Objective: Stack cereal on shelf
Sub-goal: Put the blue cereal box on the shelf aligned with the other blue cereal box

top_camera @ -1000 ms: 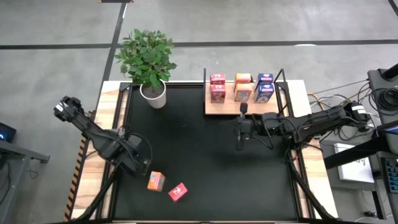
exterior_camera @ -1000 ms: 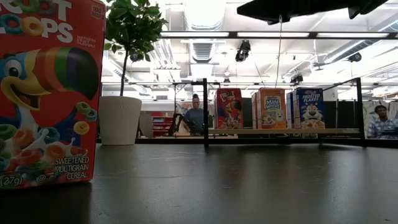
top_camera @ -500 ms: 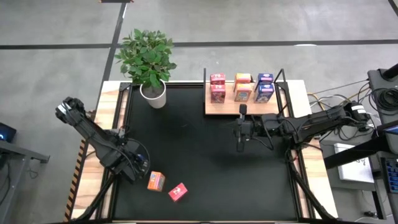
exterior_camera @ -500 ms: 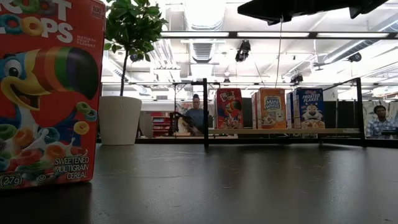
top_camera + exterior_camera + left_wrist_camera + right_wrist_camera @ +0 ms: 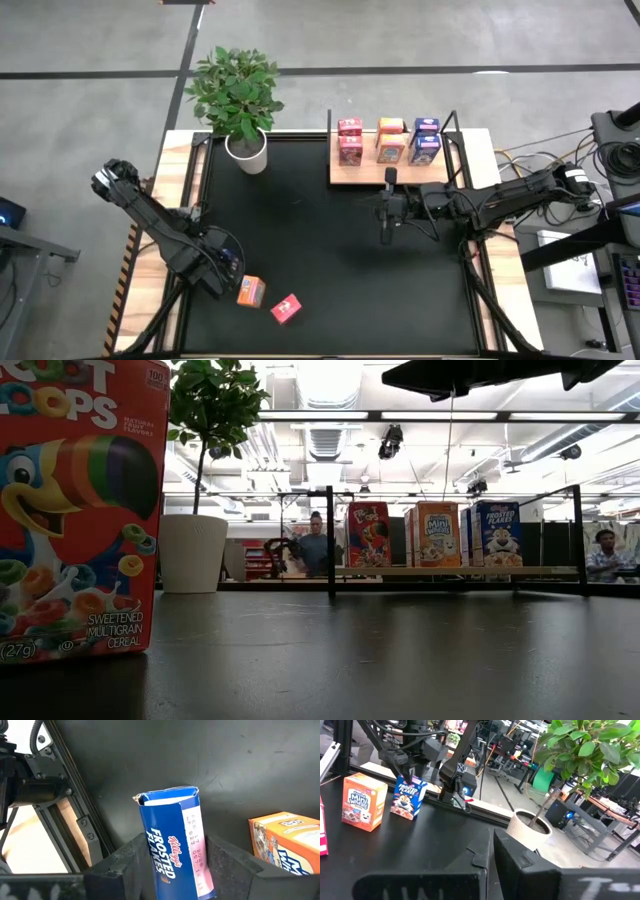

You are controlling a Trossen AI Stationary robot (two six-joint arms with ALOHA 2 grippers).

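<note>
A blue cereal box (image 5: 172, 835) stands between the fingers of my left gripper (image 5: 225, 268) at the table's near left. The arm hides it in the high view, but it shows in the right wrist view (image 5: 408, 797). An orange box (image 5: 250, 291) and a red box (image 5: 286, 309) stand on the black table close by. The light-wood shelf (image 5: 370, 175) at the far right carries several red, orange and blue boxes. My right gripper (image 5: 383, 210) is shut and empty, in front of the shelf. My left gripper pinches the blue box between its two fingers, one on each of two opposite faces (image 5: 152, 862). The fingers come from above, onto the box's upper part (image 5: 415, 782). The box sits tilted. I cannot tell whether its lower end is clear of the table.
A potted plant (image 5: 245, 150) stands at the table's far left. The red box fills the left of the low view (image 5: 75, 510). The table's middle (image 5: 320, 240) is bare. People show in the room behind the shelf (image 5: 316, 548).
My left gripper has gone a little toward the table's near edge and the orange box.
</note>
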